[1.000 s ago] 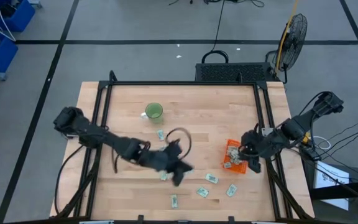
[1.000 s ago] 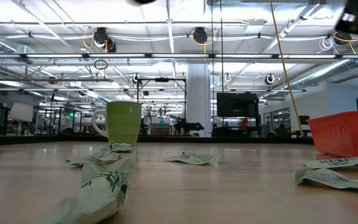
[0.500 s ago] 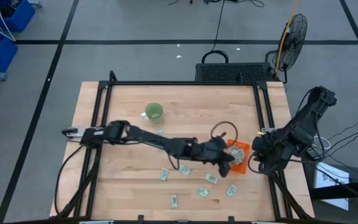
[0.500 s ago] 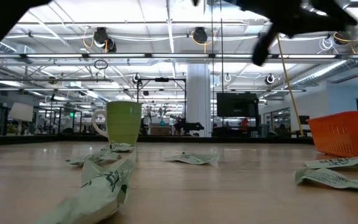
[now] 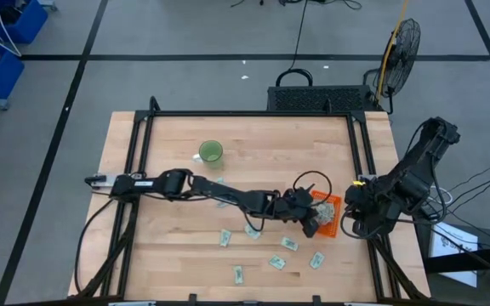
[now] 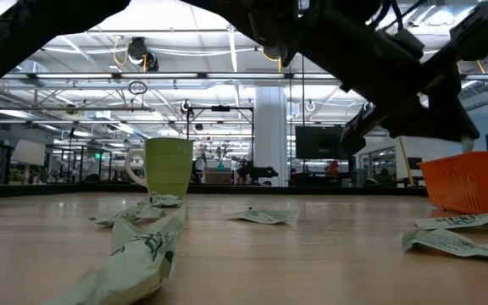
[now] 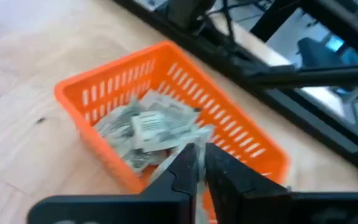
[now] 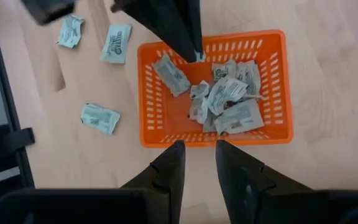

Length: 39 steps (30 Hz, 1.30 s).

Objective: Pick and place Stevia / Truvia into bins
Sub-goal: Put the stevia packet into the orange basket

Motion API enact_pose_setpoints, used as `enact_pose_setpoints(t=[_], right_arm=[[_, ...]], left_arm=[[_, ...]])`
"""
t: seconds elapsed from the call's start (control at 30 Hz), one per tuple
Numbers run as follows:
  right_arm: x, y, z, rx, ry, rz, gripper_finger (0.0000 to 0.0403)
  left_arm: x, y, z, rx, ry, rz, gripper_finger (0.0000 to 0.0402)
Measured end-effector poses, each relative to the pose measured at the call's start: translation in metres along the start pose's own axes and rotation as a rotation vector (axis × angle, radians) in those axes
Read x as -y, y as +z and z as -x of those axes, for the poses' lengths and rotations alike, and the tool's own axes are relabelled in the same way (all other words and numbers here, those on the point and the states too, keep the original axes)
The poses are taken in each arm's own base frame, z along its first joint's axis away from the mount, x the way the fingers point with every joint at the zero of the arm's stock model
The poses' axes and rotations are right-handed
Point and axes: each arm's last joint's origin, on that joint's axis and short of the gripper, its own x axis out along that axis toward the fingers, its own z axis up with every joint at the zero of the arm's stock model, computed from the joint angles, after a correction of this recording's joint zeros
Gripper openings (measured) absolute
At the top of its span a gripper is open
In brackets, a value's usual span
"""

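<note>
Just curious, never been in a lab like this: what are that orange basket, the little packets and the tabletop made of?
The orange basket looks like glossy moulded plastic, given its slotted walls. The little packets seem to be matte printed paper: they crease and lie crumpled. The tabletop looks like pale wood with visible plank seams, smooth-finished. The left gripper hangs over the basket with a packet pinched in its fingers.

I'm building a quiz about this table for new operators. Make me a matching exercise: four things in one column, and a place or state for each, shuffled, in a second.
Things:
1. left gripper
2. right gripper
3. green cup
4. orange bin

Places or states:
A. upright near the table's far side
B. holds a heap of packets
C. over the bin, pinching a packet
D. open at the table's right edge

Pairs: 1-C, 2-D, 3-A, 4-B
</note>
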Motion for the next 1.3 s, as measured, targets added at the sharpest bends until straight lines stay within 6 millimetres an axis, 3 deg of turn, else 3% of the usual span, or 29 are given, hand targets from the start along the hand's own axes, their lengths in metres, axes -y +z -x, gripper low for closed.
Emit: enact_pose_setpoints(t=[0.23, 0.33, 0.53, 0.7, 0.8, 1.0, 1.17, 1.3], right_arm=[[0.000, 0.000, 0.000, 0.000, 0.001, 0.000, 0.0086], [-0.001, 0.000, 0.000, 0.004, 0.011, -0.004, 0.0086], [-0.005, 0.003, 0.000, 0.035, 0.048, -0.010, 0.0086], [-0.009, 0.008, 0.001, 0.174, 0.054, -0.037, 0.0086], [-0.013, 0.014, 0.002, 0.287, 0.068, -0.071, 0.0086], [-0.019, 0.021, 0.005, 0.450, 0.074, -0.069, 0.0086], [-0.021, 0.025, 0.007, 0.518, 0.077, -0.081, 0.0086], [-0.022, 0.028, 0.007, 0.531, 0.086, -0.100, 0.0086]], left_arm=[[-0.004, 0.007, 0.000, -0.006, -0.015, -0.002, 0.0095], [-0.003, 0.019, 0.008, -0.040, -0.068, -0.044, 0.0109], [0.001, 0.073, 0.070, -0.147, -0.046, -0.229, 0.0112], [-0.010, 0.093, 0.131, -0.362, 0.100, -0.282, 0.0113], [-0.016, 0.096, 0.164, -0.488, 0.213, -0.303, 0.0113], [-0.028, 0.078, 0.197, -0.771, 0.427, -0.360, 0.0113], [-0.031, 0.050, 0.189, -0.911, 0.361, -0.423, 0.0113], [-0.049, 0.015, 0.178, -1.054, 0.340, -0.442, 0.0113]])
